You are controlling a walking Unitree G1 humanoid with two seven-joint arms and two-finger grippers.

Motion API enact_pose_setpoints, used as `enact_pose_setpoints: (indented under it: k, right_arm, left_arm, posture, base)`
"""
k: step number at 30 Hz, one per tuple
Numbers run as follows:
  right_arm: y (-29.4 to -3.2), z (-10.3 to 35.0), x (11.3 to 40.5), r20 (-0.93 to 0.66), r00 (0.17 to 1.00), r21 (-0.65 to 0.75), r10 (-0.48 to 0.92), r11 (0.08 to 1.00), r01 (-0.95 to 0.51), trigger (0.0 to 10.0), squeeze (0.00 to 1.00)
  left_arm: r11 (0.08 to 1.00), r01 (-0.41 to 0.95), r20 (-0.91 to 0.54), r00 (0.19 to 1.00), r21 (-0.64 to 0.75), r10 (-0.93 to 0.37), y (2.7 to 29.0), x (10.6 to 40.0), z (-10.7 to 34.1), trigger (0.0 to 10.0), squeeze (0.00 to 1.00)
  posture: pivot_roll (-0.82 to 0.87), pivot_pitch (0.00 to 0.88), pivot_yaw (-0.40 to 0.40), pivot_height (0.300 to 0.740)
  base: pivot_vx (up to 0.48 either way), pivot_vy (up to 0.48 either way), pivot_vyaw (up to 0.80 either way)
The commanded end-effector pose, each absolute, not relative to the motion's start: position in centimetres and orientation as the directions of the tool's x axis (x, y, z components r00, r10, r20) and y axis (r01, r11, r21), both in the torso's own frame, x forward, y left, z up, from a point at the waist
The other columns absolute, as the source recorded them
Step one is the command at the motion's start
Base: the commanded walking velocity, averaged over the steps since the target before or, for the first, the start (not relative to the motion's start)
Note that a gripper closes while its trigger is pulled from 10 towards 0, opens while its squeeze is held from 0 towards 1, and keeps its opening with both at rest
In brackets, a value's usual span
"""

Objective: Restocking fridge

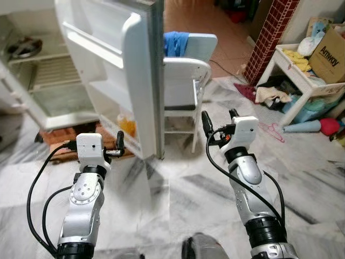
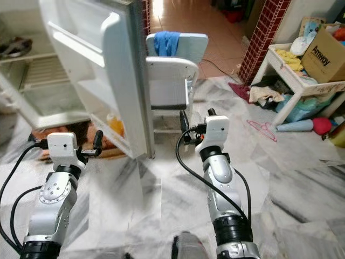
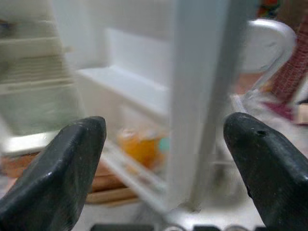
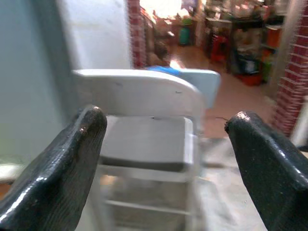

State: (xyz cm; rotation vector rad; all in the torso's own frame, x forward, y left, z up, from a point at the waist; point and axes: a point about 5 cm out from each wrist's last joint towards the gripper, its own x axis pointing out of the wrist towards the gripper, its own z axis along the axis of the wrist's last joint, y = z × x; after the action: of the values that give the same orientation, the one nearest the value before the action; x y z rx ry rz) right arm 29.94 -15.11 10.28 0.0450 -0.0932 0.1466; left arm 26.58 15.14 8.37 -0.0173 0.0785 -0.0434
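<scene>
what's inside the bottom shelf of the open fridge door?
An orange container sits in the fridge door's bottom shelf. The shelf rail covers its base, and the blur makes it impossible to tell what it is.

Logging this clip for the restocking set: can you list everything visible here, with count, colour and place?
fridge door: one, white, swung open ahead of the left arm
orange item: one, in the door's lowest shelf; too blurred to name
fridge interior: white, wire shelf, far left
chair: one, white, behind the door
blue cloth: one, draped behind the chair back
brick pillar: one, red, upper right
white rack: one, far right, piled with clothes
cardboard box: one, brown, on the rack
clothes hanger: one, pink, on the floor by the rack
marble floor: grey-white
left gripper: open, pointing towards the door's lower edge
right gripper: open, raised towards the chair
</scene>
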Motion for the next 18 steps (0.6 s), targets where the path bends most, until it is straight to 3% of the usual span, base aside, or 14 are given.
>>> enact_pose_setpoints:
  k: [1,9,11,18]
  right_arm:
    - [-14.4,11.1,30.2,0.129,0.979,0.045,0.16,0.985,-0.167,10.0,0.0]
    - [-14.2,11.1,30.4,0.121,0.977,0.032,0.178,0.983,-0.183,10.0,0.0]
    - [-14.1,11.2,30.5,0.127,0.974,0.029,0.186,0.981,-0.191,10.0,0.0]
    - [-14.1,11.5,31.2,0.133,0.971,0.012,0.197,0.98,-0.2,10.0,0.0]
  left_arm:
    - [1.0,0.022,-0.068,0.997,0.008,-0.021,16.0,26.6,8.7,10.0,0.0]
    - [1.0,0.01,-0.076,0.997,0.004,-0.01,16.1,26.5,8.5,10.0,0.0]
    - [1.0,-0.008,-0.089,0.996,0.002,0.008,16.2,26.3,8.4,10.0,0.0]
    - [0.999,-0.027,-0.136,0.99,0.026,0.031,17.1,25.1,7.6,10.0,0.0]
  posture:
    - [-0.04,0.058,-0.01,0.74]
    - [-0.04,0.058,-0.012,0.74]
    - [-0.04,0.058,-0.012,0.74]
    - [-0.01,0.06,-0.019,0.74]
  base:
    - [0.398,0.27,0.0]
    - [0.382,0.28,0.12]
    - [0.0,0.0,0.0]
    - [0.0,0.0,0.75]
